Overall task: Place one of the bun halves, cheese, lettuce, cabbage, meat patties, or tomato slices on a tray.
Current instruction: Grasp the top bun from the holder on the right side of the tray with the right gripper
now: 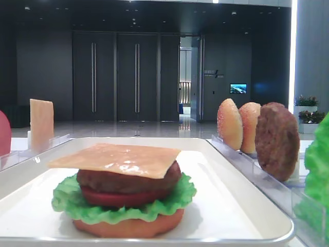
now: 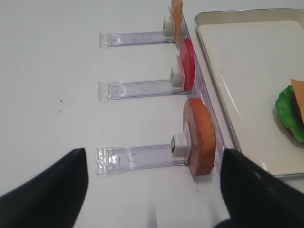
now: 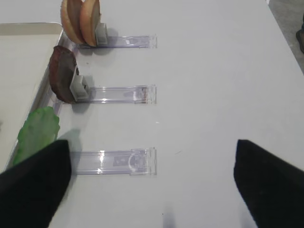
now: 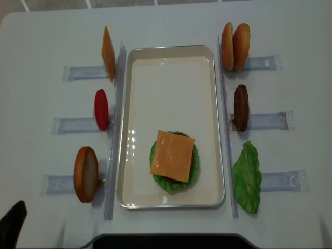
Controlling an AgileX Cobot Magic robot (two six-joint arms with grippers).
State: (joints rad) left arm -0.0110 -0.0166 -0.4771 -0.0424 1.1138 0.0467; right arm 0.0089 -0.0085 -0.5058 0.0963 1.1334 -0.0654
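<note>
Showed a white tray (image 4: 171, 54) in the middle of the desk (image 4: 290, 21), already carrying a stack: bottom bun (image 1: 128, 225), lettuce (image 1: 67, 200), tomato slice (image 1: 123, 198), meat patty (image 1: 128, 180) and a cheese slice (image 4: 172, 155) on top. Looked, as a judgement, like a burger lacking only its top.

Stood the pale sesame bun top (image 4: 227, 45) on edge in the far right rack, touching the more orange bun half (image 4: 241, 46) beside it, just outside the tray's rim. Held a spare patty (image 4: 240, 107) upright in the middle right rack (image 3: 118, 94) and a loose lettuce leaf (image 4: 247, 177) by the near one. Kept, on the left, a spare cheese slice (image 4: 108, 53), a tomato slice (image 4: 101, 109) and another orange bun half (image 4: 86, 174) on edge.

Left end effector (image 2: 152, 185) hung over the desk near the orange bun half with fingers spread wide, holding nothing. Right end effector (image 3: 152, 185) likewise gaped wide and empty, over the near right rack, well short of the bun top.

Judged the bun top light and fairly stiff, likely a model piece with a smooth, somewhat slippery dome. Best taken across its thickness near the upper edge, one finger on the dome and one on the flat face, lifted straight up out of its slot so as not to drag its orange neighbour, then turned flat over the cheese
</note>
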